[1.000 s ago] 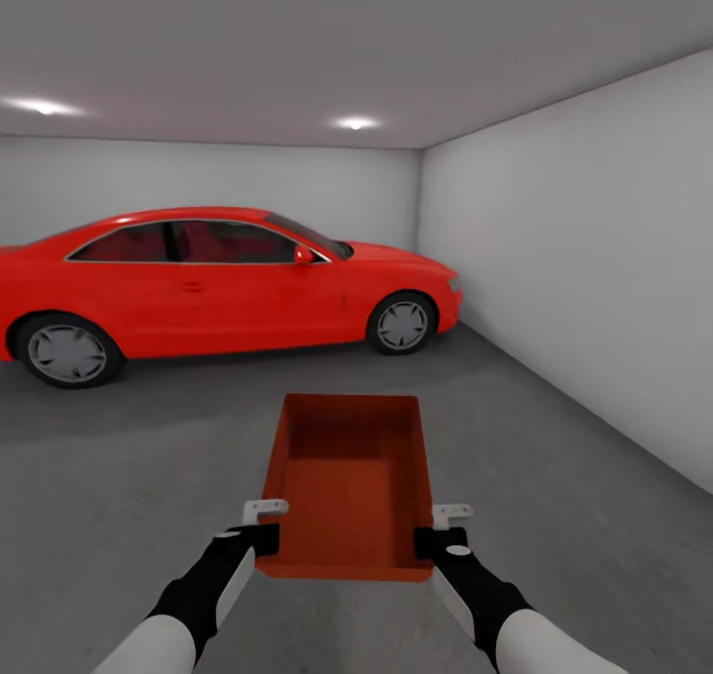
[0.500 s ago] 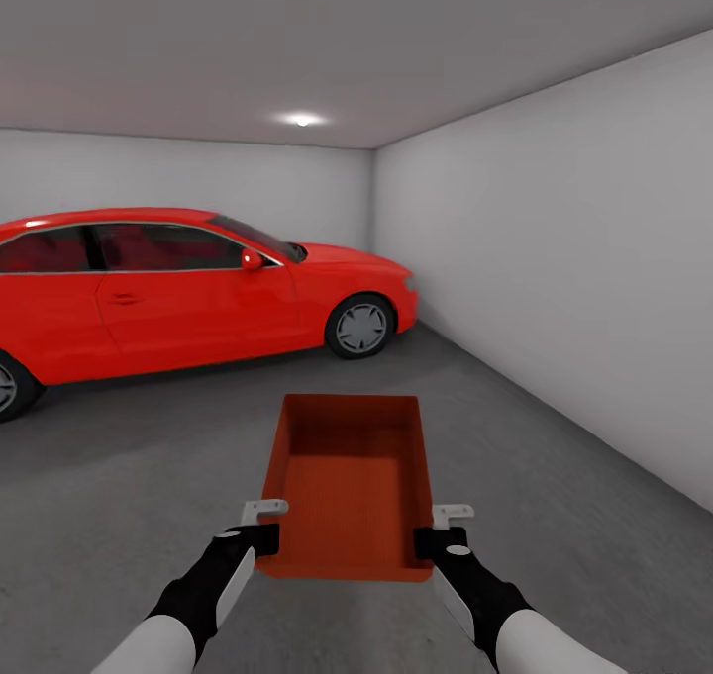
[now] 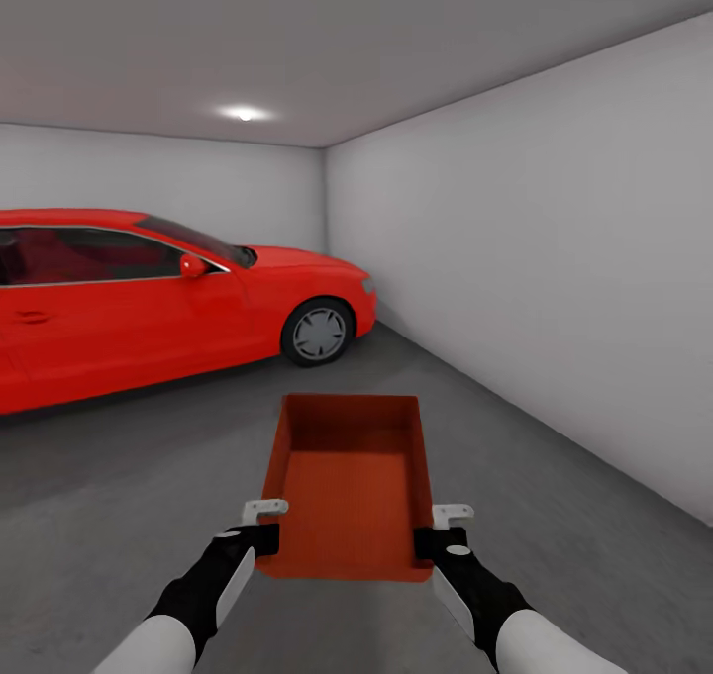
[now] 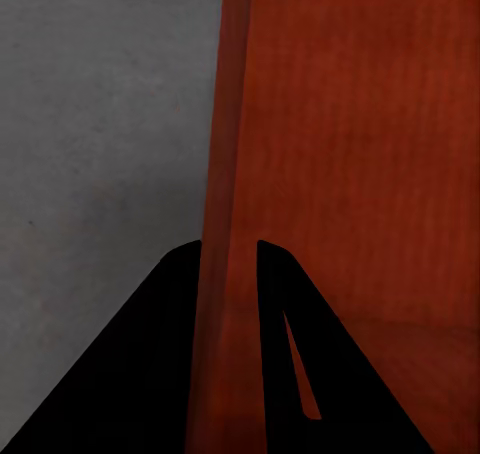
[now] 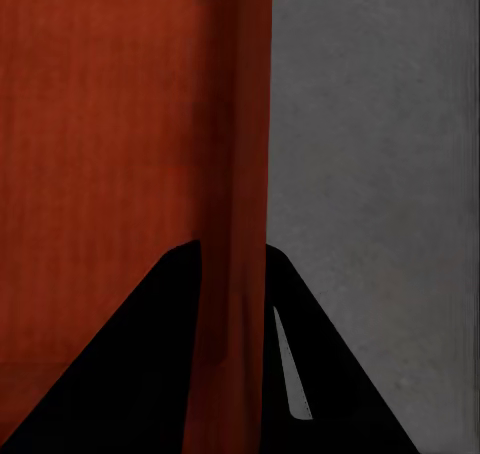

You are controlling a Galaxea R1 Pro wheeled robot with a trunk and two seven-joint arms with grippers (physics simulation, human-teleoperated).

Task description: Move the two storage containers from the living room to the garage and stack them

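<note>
I carry one orange-red storage container (image 3: 349, 486) in front of me, held level above the dark grey garage floor (image 3: 119, 476). My left gripper (image 3: 263, 526) is shut on its left wall near the near corner, and my right gripper (image 3: 436, 528) is shut on its right wall. The left wrist view shows that wall (image 4: 222, 224) between the black fingers (image 4: 170, 354), with the gripper's midpoint (image 4: 228, 249) on the wall. In the right wrist view the right gripper (image 5: 232, 249) has the container's other wall (image 5: 240, 174) between its fingers (image 5: 300, 364). The container is empty.
A red coupe (image 3: 149, 298) stands to the left ahead, its front wheel (image 3: 317, 333) nearest. A plain grey-white wall (image 3: 555, 258) runs along the right, meeting the back wall (image 3: 198, 184) at a corner. A round ceiling light (image 3: 244, 113) glows above.
The whole view has swung to the right: car, ceiling light and room corner slid left in the picture. Container and both grippers keep the same place relative to me.
</note>
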